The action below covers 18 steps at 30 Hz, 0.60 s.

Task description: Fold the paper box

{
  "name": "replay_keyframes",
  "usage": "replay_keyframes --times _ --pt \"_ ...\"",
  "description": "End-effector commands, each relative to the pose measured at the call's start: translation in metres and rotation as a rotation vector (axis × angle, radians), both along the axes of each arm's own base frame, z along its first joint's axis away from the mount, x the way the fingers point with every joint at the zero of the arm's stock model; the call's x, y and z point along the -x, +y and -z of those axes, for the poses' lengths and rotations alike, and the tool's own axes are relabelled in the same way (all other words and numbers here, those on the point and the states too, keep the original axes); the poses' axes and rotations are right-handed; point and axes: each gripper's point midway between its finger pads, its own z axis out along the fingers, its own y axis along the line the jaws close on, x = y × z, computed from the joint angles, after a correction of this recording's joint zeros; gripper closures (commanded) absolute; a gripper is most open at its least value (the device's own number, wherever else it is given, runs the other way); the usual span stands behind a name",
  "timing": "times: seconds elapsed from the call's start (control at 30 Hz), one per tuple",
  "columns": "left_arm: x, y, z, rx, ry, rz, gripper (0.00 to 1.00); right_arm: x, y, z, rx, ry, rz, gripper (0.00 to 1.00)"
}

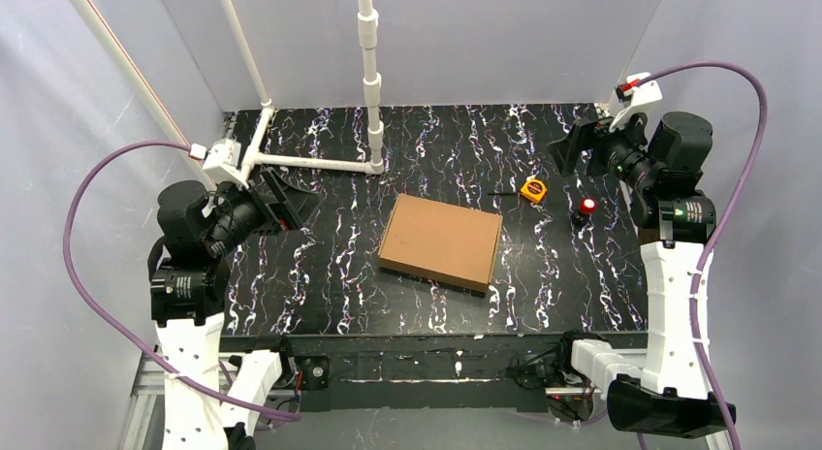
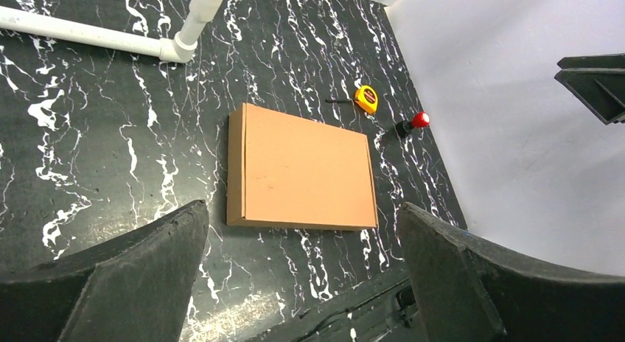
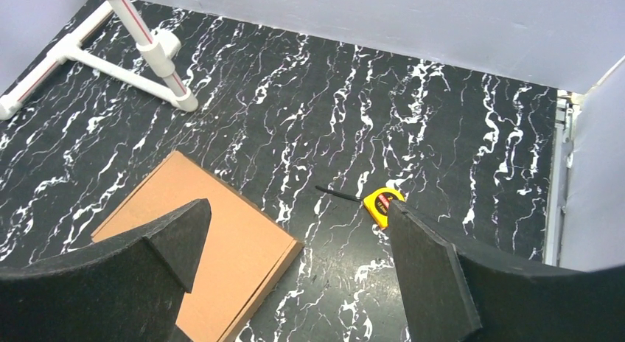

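The paper box [image 1: 441,241] lies flat and closed on the black marbled table, a plain brown cardboard rectangle near the middle. It also shows in the left wrist view [image 2: 306,169] and, partly behind a finger, in the right wrist view [image 3: 236,239]. My left gripper [image 1: 296,206] hangs open above the table to the box's left, well apart from it [image 2: 302,207]. Far to the box's right and behind it, my right gripper [image 1: 574,147] is held up open and empty [image 3: 296,203].
An orange tape measure [image 1: 532,189] [image 3: 382,201] lies just beyond the box's far right corner. A small red-capped object [image 1: 586,208] [image 2: 419,120] stands to its right. A white pipe frame [image 1: 368,91] rises at the back left. Grey walls enclose the table.
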Motion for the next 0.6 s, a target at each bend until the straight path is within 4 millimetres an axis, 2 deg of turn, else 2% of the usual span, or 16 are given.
replay_keyframes --times 0.0,0.57 --pt "0.001 -0.005 -0.002 0.017 -0.019 0.029 0.02 0.007 0.008 -0.015 -0.026 -0.036 -0.053 0.02" --pt "0.001 -0.002 0.012 -0.002 -0.006 0.019 0.02 -0.001 -0.001 -0.003 -0.024 -0.020 -0.018 0.01"
